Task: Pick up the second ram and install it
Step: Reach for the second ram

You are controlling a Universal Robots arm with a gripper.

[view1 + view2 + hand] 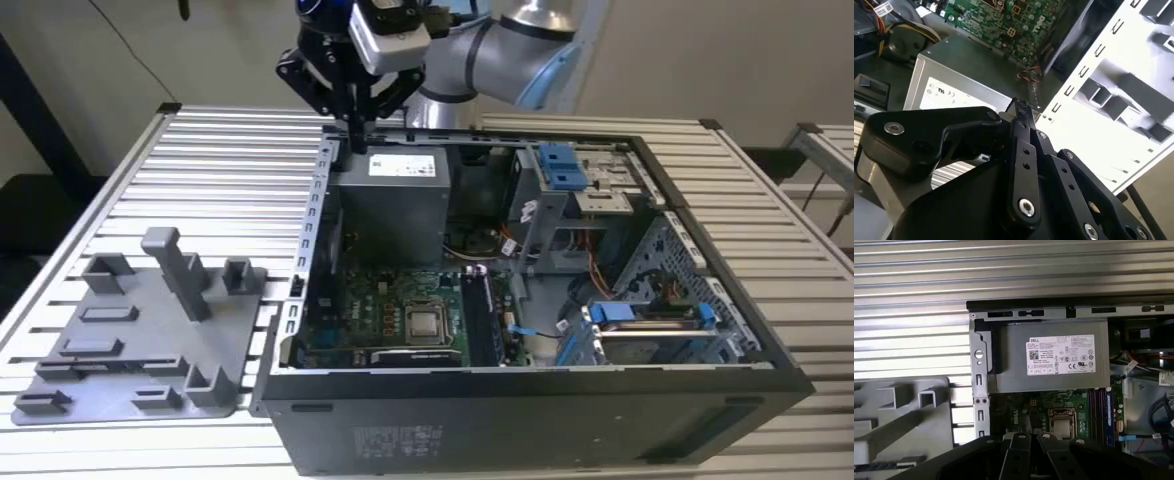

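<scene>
A slatted metal table [227, 160] carries an open computer case [534, 420]. A grey fixture tray [140, 330] lies at the case's nine o'clock in the exterior view. The end effector [358, 138] hangs over the case's eleven o'clock corner, just above the power supply [394, 200]. Its fingers [1023, 150] are pressed together with nothing seen between them. The second ram [1109, 412] appears to stand seated in the motherboard [367, 300] slots, at three o'clock of the processor socket [427, 323], well apart from the end effector.
</scene>
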